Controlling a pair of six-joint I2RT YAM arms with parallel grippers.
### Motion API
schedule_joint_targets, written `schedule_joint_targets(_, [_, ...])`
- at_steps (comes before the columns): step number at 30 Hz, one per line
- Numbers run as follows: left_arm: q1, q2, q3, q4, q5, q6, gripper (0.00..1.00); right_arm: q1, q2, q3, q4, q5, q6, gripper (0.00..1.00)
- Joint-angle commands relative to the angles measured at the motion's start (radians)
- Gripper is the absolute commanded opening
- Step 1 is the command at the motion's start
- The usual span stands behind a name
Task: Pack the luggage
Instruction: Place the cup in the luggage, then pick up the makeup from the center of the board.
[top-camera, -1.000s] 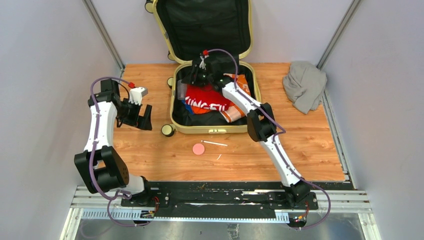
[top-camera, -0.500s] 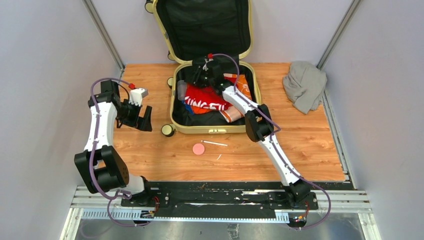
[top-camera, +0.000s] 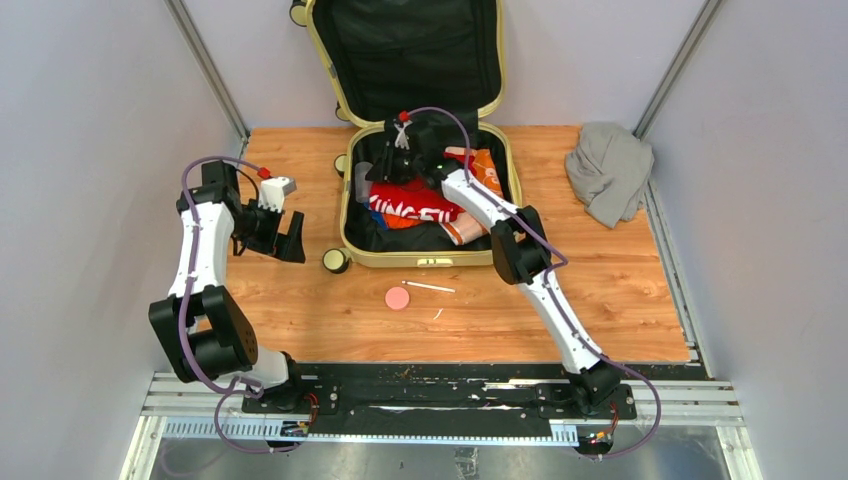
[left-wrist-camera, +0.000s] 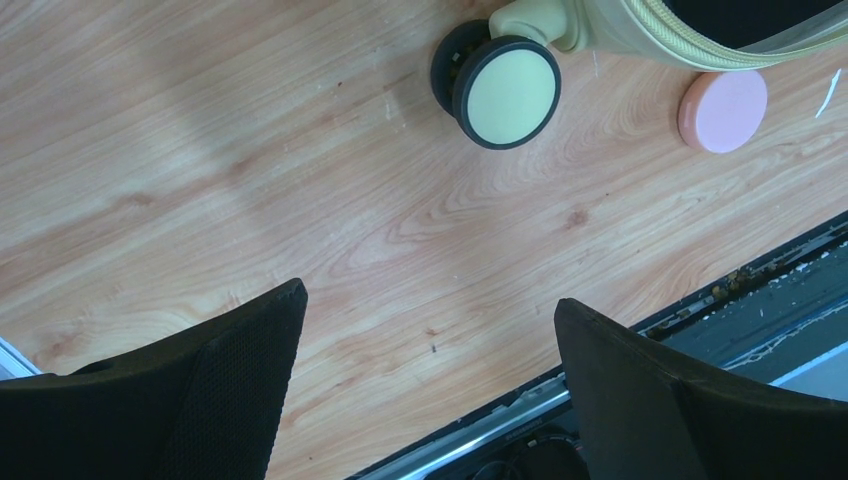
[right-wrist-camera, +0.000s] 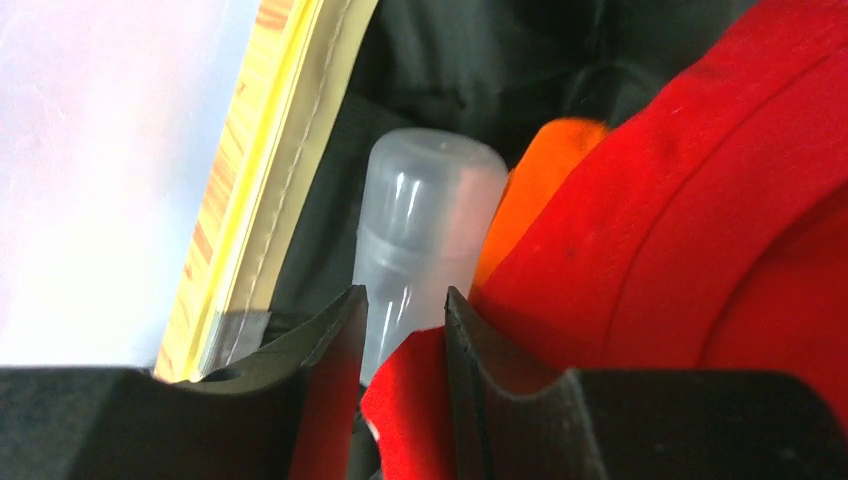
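Yellow suitcase (top-camera: 420, 258) lies open at the far middle of the wood table (left-wrist-camera: 200, 150), lid up. The right gripper (right-wrist-camera: 405, 305) is inside its left side, jaws narrow with a clear bottle (right-wrist-camera: 430, 200) and red cloth (right-wrist-camera: 680, 200) between them. Can't tell if it's actually pinching. The left gripper (left-wrist-camera: 430, 300) hovers wide open near a wheel (left-wrist-camera: 505, 92).

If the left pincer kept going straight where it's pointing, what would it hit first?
Probably the bare wood table: the open left pincer faces down at it. The suitcase wheel and pink disc lie off its line, though depth is unclear.
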Motion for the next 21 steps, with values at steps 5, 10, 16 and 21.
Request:
schedule_joint_targets(5, [0.010, -0.043, 0.022, -0.006, 0.031, -0.012, 1.00, 0.016, -0.309, -0.107, -0.205, 0.038, -0.197, 0.75])
schedule_joint_targets(10, [0.016, -0.075, 0.043, -0.008, 0.037, -0.027, 1.00, 0.070, -0.628, -0.495, -0.213, 0.173, -0.320, 0.93])
schedule_joint_targets(16, [0.026, -0.098, 0.038, -0.008, 0.042, -0.056, 1.00, 0.278, -1.035, -1.060, -0.164, 0.387, -0.459, 0.98])
schedule_joint_targets(21, [0.036, -0.109, 0.039, -0.008, 0.035, -0.076, 1.00, 0.411, -1.227, -1.378, -0.108, 0.403, -0.430, 0.99])
